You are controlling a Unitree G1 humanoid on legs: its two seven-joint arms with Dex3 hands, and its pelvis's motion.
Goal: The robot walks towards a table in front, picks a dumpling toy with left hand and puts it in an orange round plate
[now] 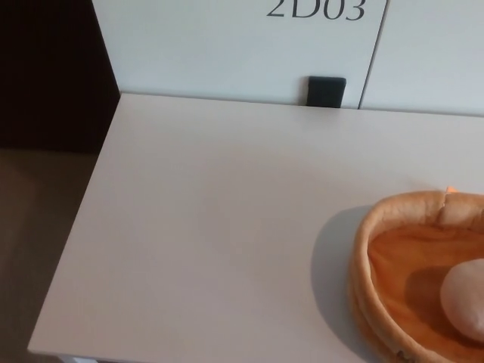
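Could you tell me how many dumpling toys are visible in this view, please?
1. The dumpling toy lies inside the orange round plate at the lower right of the table; the picture's edge cuts both off, so others may be hidden there.

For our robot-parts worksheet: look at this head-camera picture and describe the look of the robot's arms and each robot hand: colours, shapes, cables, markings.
Nothing can be described here: no arm and no robot hand shows in the head view. The picture shows the pale table, the orange round plate at its right edge with the dumpling toy lying inside it, and a white wall panel marked 2D03 behind.
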